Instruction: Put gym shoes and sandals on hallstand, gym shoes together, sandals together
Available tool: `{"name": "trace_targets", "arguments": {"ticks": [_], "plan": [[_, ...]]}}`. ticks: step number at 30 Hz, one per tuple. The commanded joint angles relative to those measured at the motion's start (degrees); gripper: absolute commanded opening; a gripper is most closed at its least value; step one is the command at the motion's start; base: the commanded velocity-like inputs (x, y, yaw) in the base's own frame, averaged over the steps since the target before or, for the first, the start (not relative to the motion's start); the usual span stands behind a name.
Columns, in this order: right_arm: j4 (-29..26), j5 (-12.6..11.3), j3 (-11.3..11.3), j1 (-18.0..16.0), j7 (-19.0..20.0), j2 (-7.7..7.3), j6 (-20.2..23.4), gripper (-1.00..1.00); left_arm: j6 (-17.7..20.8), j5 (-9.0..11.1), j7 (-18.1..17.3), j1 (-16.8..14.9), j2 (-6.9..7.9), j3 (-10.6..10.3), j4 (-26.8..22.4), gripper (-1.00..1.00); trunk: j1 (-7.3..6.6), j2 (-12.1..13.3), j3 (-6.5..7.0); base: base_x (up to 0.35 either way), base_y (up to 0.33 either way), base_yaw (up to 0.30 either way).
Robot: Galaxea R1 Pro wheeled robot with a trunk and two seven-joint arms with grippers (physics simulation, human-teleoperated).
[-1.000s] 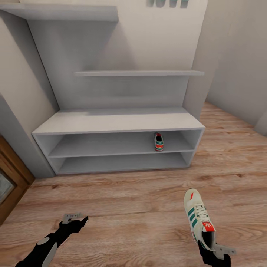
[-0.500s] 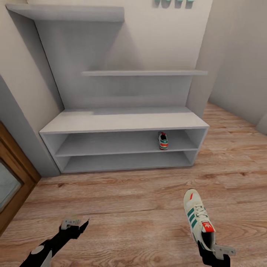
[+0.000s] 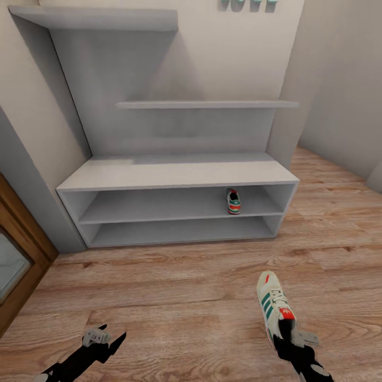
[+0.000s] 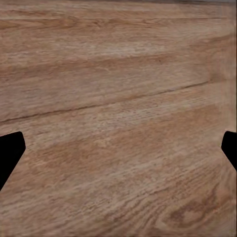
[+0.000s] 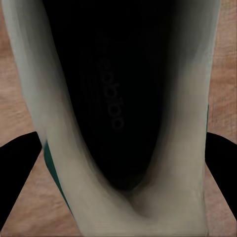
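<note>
One gym shoe (image 3: 272,306) hangs above the floor (image 3: 175,297) at the near right, toe pointing far toward the rack, its heel gripped by the right fingers (image 3: 287,336); in the right wrist view the dark inside of the shoe (image 5: 118,98) sits between the two black fingers, which press on its sides; the second gym shoe (image 3: 233,201) stands on the upper shelf row of the shoe rack (image 3: 175,172), toward the right end; the left fingers (image 3: 102,338) are at the near left, spread open over bare planks (image 4: 118,123), holding nothing.
</note>
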Motion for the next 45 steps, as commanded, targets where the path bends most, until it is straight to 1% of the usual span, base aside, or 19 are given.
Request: {"name": "trace_targets", "arguments": {"ticks": [1,3,4,6,7,10,11,12,13,14,15,17,18,19,21,22,24,31,45], "plan": [[-1.24,0.26,0.41,-1.15,-1.02,1.31,2.99,-1.0,-0.06,0.49,-1.36,0.51,0.25,0.16,0.02,1.0,-0.01,-0.02,-0.05,0.0,0.0,0.0],[-2.08,0.26,1.28,-2.26,-2.71,2.64,5.06,-1.0,-0.2,0.87,-1.99,1.0,0.41,0.17,-0.01,1.0,-0.01,-0.02,-0.05,0.0,0.0,0.0],[-2.64,0.26,2.38,-3.45,-4.85,3.96,6.55,-1.0,-0.29,1.37,-2.41,1.47,0.53,0.17,0.02,1.0,-0.01,-0.02,-0.05,0.0,0.0,0.0],[-2.96,0.26,3.78,-4.73,-7.35,5.24,7.54,-1.0,-0.35,1.89,-2.69,1.94,0.63,0.18,0.06,1.0,-0.01,-0.02,-0.05,0.0,0.0,0.0],[-3.15,0.23,5.52,-6.02,-10.03,6.5,8.19,-1.0,-0.4,2.33,-2.87,2.44,0.68,0.18,0.05,1.0,-0.01,-0.02,-0.05,0.0,0.0,0.0],[-3.3,0.2,8.54,-7.71,-13.89,8.41,8.77,-1.0,-0.45,2.72,-3.03,3.11,0.75,0.18,-0.02,1.0,-0.01,-0.02,-0.05,0.0,0.0,0.0],[-3.38,0.19,10.57,-8.64,-16.18,9.57,9.02,-1.0,-0.48,2.86,-3.09,3.39,0.8,0.18,-0.06,1.0,-0.01,-0.02,-0.05,0.0,0.0,0.0],[-3.41,0.18,11.51,-9.04,-17.19,10.08,9.13,-1.0,-0.5,2.91,-3.11,3.49,0.81,0.18,-0.06,1.0,-0.01,-0.02,-0.05,0.0,0.0,0.0],[-3.51,0.18,13.09,-9.79,-18.91,11.0,9.43,-1.0,-0.49,2.95,-3.12,3.58,0.83,0.18,-0.04,1.0,-0.01,-0.02,-0.05,0.0,0.0,0.0],[-3.55,0.16,13.74,-10.16,-19.6,11.42,9.63,-1.0,-0.51,2.98,-3.15,3.69,0.84,0.18,0.0,1.0,-0.01,-0.02,-0.05,0.0,0.0,0.0],[-3.71,0.13,14.73,-11.17,-20.69,12.33,10.44,-1.0,-0.5,3.02,-3.16,3.77,0.86,0.18,0.05,1.0,-0.01,-0.02,-0.05,0.0,0.0,0.0],[-3.93,0.11,15.6,-12.72,-21.65,13.46,12.05,-1.0,-0.48,3.06,-3.18,3.83,0.87,0.18,0.08,1.0,-0.01,-0.02,-0.05,0.0,0.0,0.0],[-4.16,0.07,16.04,-14.12,-22.14,13.52,13.46,-1.0,-0.46,3.09,-3.18,3.89,0.87,0.18,0.1,1.0,-0.01,-0.02,-0.05,0.0,0.0,0.0],[-4.24,0.05,16.13,-14.52,-22.26,13.52,13.84,-1.0,-0.46,3.1,-3.19,3.89,0.87,0.18,0.11,1.0,-0.01,-0.02,-0.05,0.0,0.0,0.0],[-8.14,-0.13,16.47,-18.14,-23.28,13.52,15.47,-1.0,-0.45,3.05,-3.13,3.94,0.74,0.11,0.12,1.0,-0.01,-0.02,-0.05,0.0,0.0,0.0],[-9.35,-0.15,16.48,-18.42,-23.39,13.52,15.56,-1.0,-0.45,3.04,-3.12,3.96,0.72,0.11,0.12,1.0,-0.01,-0.02,-0.05,0.0,0.0,0.0],[-11.05,-0.17,16.5,-18.76,-23.54,13.52,15.66,-1.0,-0.4,3.03,-3.11,3.95,0.71,0.1,0.12,1.0,-0.01,-0.02,-0.05,0.0,0.0,0.0],[-11.61,-0.17,16.43,-18.92,-23.62,13.52,15.67,-1.0,-0.37,3.03,-3.1,3.96,0.7,0.09,0.12,1.0,-0.01,-0.02,-0.05,0.027,0.001,0.0],[-10.25,-0.06,16.25,-18.93,-23.54,13.52,15.55,-1.0,-0.36,3.03,-3.03,3.96,0.7,0.09,0.12,1.0,-0.01,-0.02,-0.05,0.284,0.153,0.0]]}}
